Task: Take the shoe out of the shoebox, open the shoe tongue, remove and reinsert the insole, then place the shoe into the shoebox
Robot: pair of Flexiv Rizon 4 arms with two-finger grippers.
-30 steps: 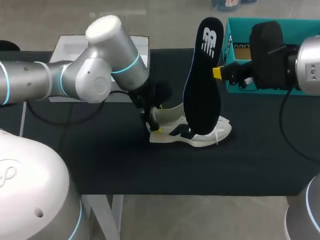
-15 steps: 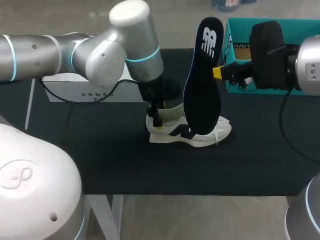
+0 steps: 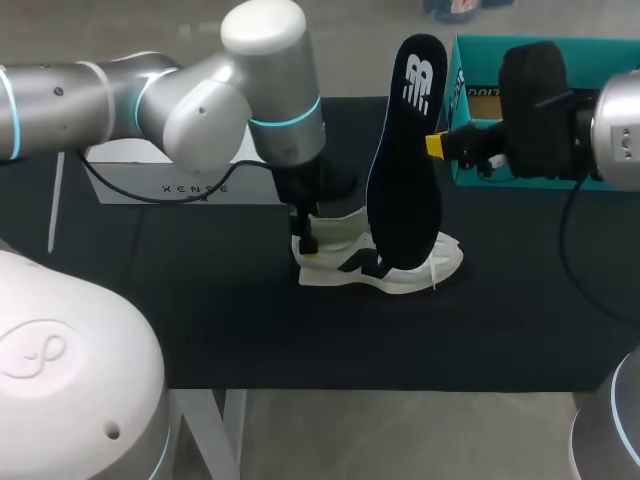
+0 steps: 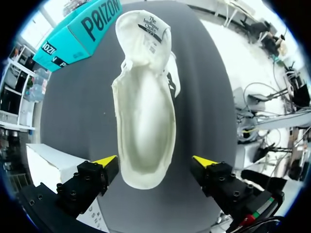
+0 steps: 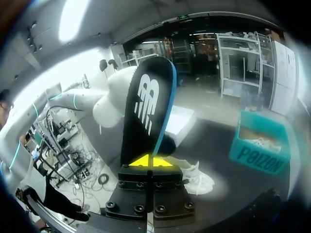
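White shoe [image 3: 385, 262] [image 4: 146, 107] standing on its sole near the middle of the black surface [image 3: 200, 320], outside the shoebox, toe toward the right arm's side. Its opening faces upward. In the left wrist view the tongue is folded forward over the toe, exposing the pale interior along the whole length.

Dark insole [image 3: 405, 150] [image 5: 146, 107], held upright and on edge above the shoe, a white mark near its upper end. In the head view its lower end overlaps the shoe's forepart; whether the two touch cannot be told.

Right pincer [image 3: 435, 146] [image 5: 149, 161], entering from the right, its yellow tips pressed together on the insole's edge, pinching it.

Left pincer [image 3: 308, 240] [image 4: 155, 161], pointing down at the shoe's heel end. Its fingers are spread wide, one on each side of the heel. One tip is just beside the heel's rim and the other stands apart from it, so the shoe is not clamped.

Teal shoebox [image 3: 462, 110] [image 4: 73, 29] [image 5: 260, 150], open at the top, at the surface's far right corner, behind the right arm and well apart from the shoe.

White box [image 3: 190, 185] [image 4: 48, 165], lying flat at the far left of the surface, behind the left arm.
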